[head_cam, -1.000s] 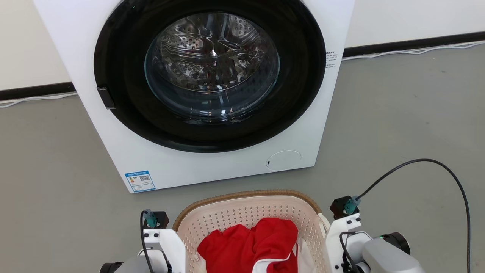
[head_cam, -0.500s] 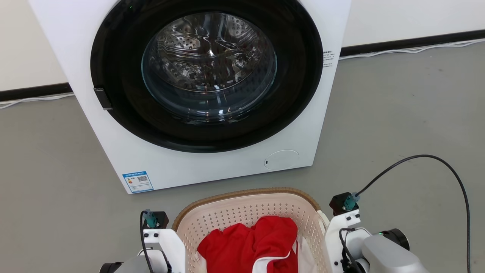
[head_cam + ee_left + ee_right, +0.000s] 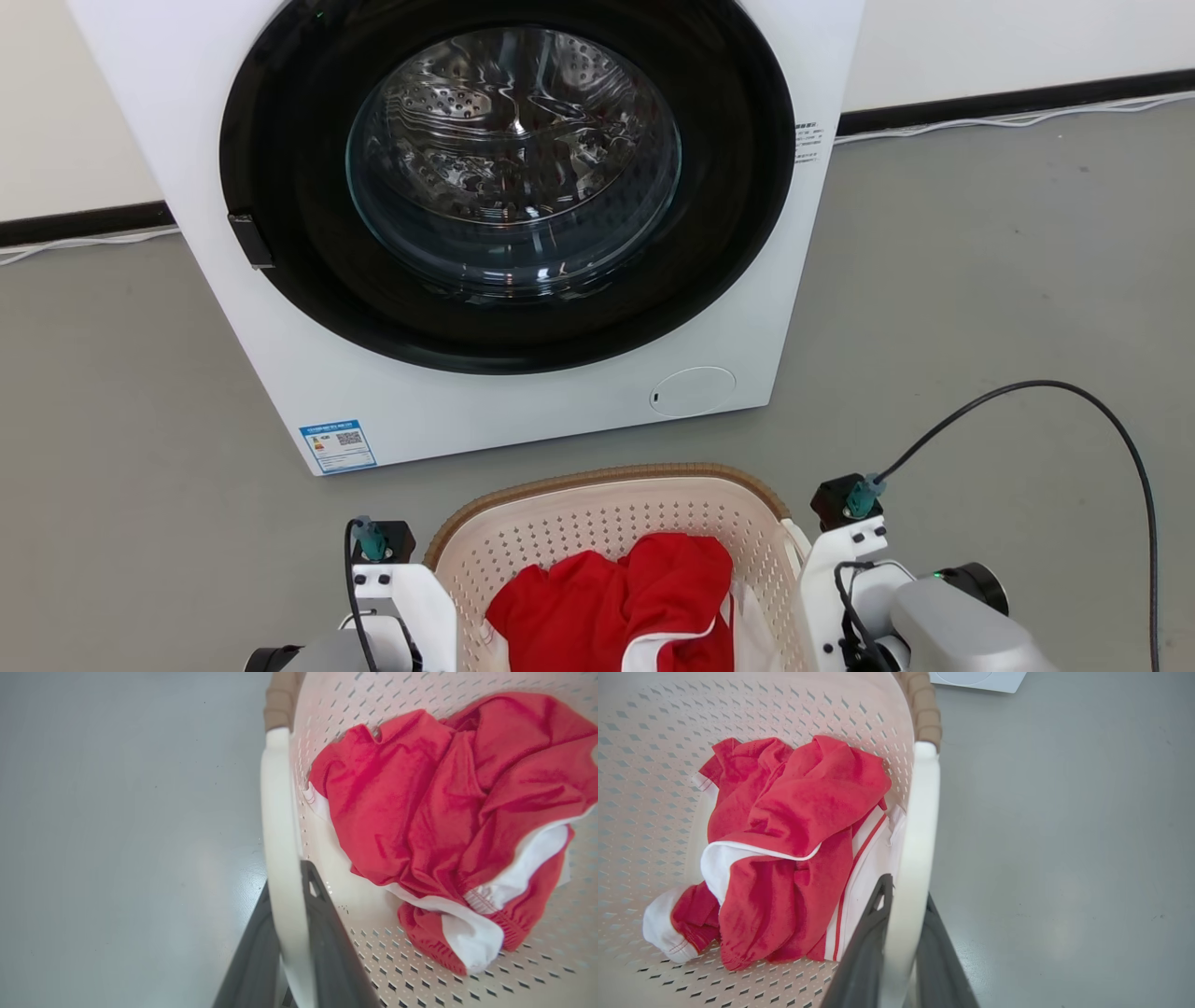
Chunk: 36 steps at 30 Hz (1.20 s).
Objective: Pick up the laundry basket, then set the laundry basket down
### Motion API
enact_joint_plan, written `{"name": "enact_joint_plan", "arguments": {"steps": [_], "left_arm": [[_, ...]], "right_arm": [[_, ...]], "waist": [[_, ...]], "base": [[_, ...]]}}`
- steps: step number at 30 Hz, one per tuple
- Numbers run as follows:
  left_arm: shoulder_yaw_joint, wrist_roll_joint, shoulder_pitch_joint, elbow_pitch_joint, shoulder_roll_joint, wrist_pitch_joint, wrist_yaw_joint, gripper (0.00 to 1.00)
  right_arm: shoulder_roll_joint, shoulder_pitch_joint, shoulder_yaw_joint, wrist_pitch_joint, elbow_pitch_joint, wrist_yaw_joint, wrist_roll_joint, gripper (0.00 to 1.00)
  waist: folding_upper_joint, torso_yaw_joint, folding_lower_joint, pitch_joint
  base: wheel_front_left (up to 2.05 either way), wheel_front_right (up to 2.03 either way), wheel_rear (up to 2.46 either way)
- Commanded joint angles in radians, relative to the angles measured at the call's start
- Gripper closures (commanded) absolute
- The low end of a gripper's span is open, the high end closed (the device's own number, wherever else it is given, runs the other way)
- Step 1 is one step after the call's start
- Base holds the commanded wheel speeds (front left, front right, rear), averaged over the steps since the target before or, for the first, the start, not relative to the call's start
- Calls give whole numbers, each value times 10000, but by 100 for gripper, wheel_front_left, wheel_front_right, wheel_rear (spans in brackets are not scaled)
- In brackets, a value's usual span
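Note:
The laundry basket (image 3: 607, 527), cream-white and perforated with a brown woven rim (image 3: 597, 478), sits at the bottom middle of the head view, between my two wrists. A red and white garment (image 3: 621, 597) lies crumpled inside it. My left gripper (image 3: 286, 877) is shut on the white left handle (image 3: 278, 812), one dark finger on each side. My right gripper (image 3: 906, 889) is shut the same way on the white right handle (image 3: 920, 812). I cannot tell whether the basket's base touches the floor.
A white front-loading washer (image 3: 523, 411) with a closed round glass door (image 3: 513, 159) stands just beyond the basket. Grey floor (image 3: 980, 280) spreads to both sides. A black cable (image 3: 1055, 387) loops over my right arm. White cords run along the dark baseboard (image 3: 1018, 98).
In the head picture the washer and floor have slid a little to the left, so the camera has moved. Both grippers keep their hold on the handles, and the basket stays between them.

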Motion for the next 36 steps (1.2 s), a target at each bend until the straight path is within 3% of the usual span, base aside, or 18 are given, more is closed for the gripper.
{"name": "enact_joint_plan", "arguments": {"steps": [1, 17, 36], "left_arm": [[136, -45, -382, -189, 112, -47, -134, 100], [44, -86, -652, -188, 130, -134, -115, 100], [-57, 107, -2184, -298, 247, -1033, 174, 100]], "right_arm": [[216, -413, 173, -199, -170, 75, 64, 100], [216, -545, 520, -517, -165, 75, 387, 100], [-64, -1611, 1046, -2192, -511, 75, 319, 100]], "waist": [[0, -4, 1, -1], [0, 78, 0, 298], [0, 376, 0, 2818]], "base": [[0, 0, 0], [0, 0, 0], [0, 0, 0]]}}
